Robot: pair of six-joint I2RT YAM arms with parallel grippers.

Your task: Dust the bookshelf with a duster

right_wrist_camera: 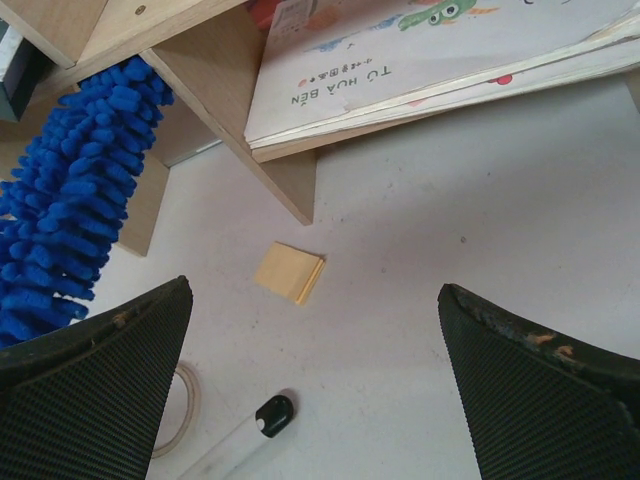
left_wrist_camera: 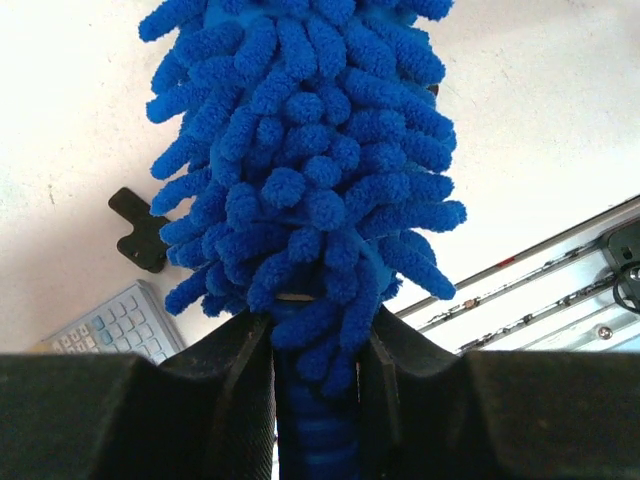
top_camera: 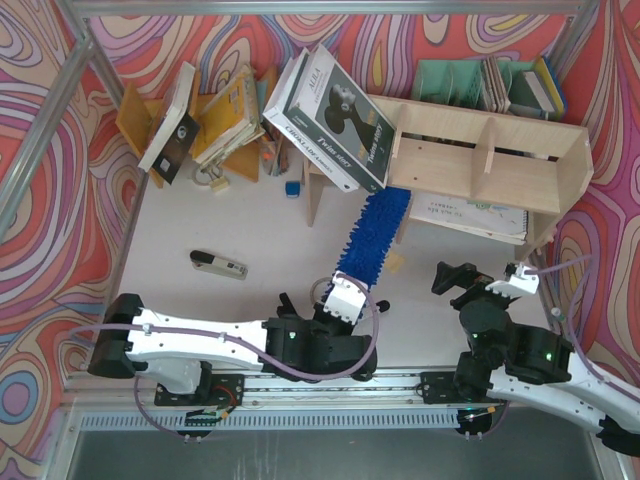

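At left, the left tool [left_wrist_camera: 315, 385] is clenched on the short blue handle of the duster [top_camera: 372, 232]. The duster's fluffy head slants up across the white table [top_camera: 240, 220] to the left end of the bookshelf [top_camera: 480, 165], with its tip in at the lower tier beside an upright panel. The head looks light, soft and floppy, likely to squash and drag against the plywood rather than push. The plastic handle seems the only stiff part and is probably slick, so the hold belongs on it just below the fibres, as taken here. A picture book [right_wrist_camera: 420, 50] lies flat in the lower tier. At right, the right tool [right_wrist_camera: 315, 390] hangs released, jaws wide, holding nothing.
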